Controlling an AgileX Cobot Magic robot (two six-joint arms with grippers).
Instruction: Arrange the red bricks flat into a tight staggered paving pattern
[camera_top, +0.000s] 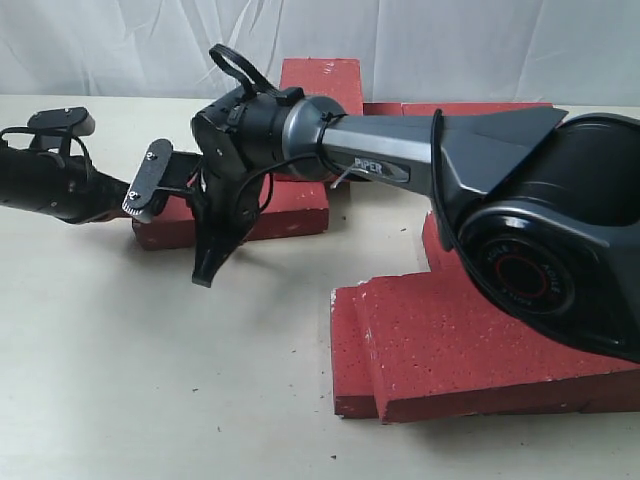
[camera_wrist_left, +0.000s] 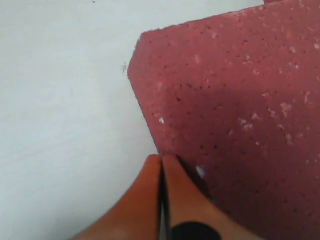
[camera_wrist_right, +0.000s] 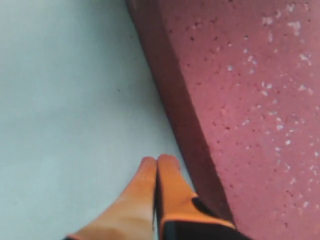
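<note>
The left arm's jaws are pressed together, their orange fingertips (camera_wrist_left: 150, 175) at the corner edge of a dark red, white-specked, rough rectangular brick (camera_wrist_left: 240, 100) lying flat on the pale worktop (camera_top: 120, 350). The right arm's jaws are also pressed together, empty, fingertips (camera_wrist_right: 170, 175) over the worktop just beside a brick's side (camera_wrist_right: 250, 100). Two more bricks (camera_top: 470, 350) overlap at front right, and another brick (camera_top: 322, 78) lies behind.

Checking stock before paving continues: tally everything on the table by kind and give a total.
Red bricks: 6 plainly visible, at back, back right, middle, right, front upper and front lower; the right arm may hide more.
Robot arms: 2, counting the left arm; fingers shut on both.
Total: 8
</note>
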